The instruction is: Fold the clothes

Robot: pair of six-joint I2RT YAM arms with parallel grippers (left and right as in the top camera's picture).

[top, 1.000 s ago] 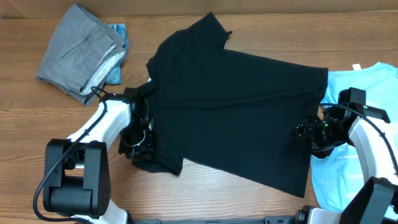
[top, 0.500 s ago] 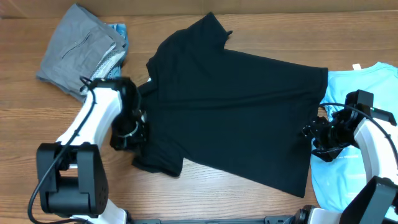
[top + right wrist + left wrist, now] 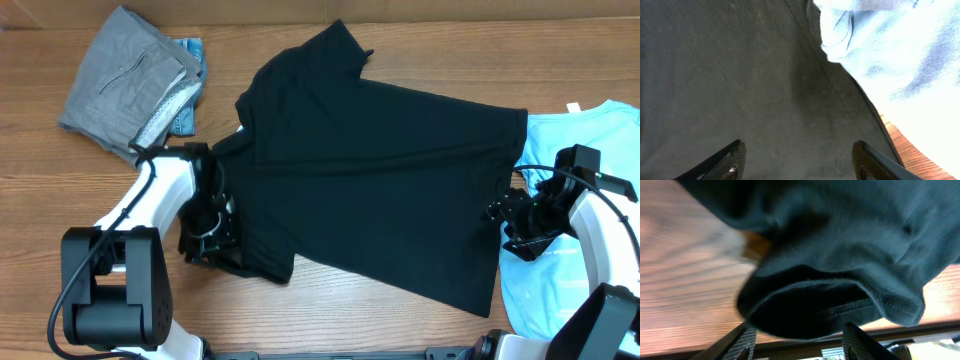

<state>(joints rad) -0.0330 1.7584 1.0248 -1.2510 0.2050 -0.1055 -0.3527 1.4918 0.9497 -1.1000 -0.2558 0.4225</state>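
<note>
Between the spread left gripper (image 3: pixel 797 332) and spread right gripper (image 3: pixel 797 147) lies the black T-shirt (image 3: pixel 380 170).

L arm (image 3: pixel 150 200), R arm (image 3: pixel 605 235) angle inward from either side; L end effector (image 3: pixel 208 238), R end effector (image 3: pixel 508 222) point down, jaws apart.

A black shirt (image 3: pixel 840 255) fills the top, its stitched sleeve hem (image 3: pixel 852 307) gaping over the wooden table (image 3: pixel 685 280). The gripper's (image 3: pixel 797 342) 2 fingers (image 3: pixel 742 345) stand spread below it, clamping nothing.
</note>
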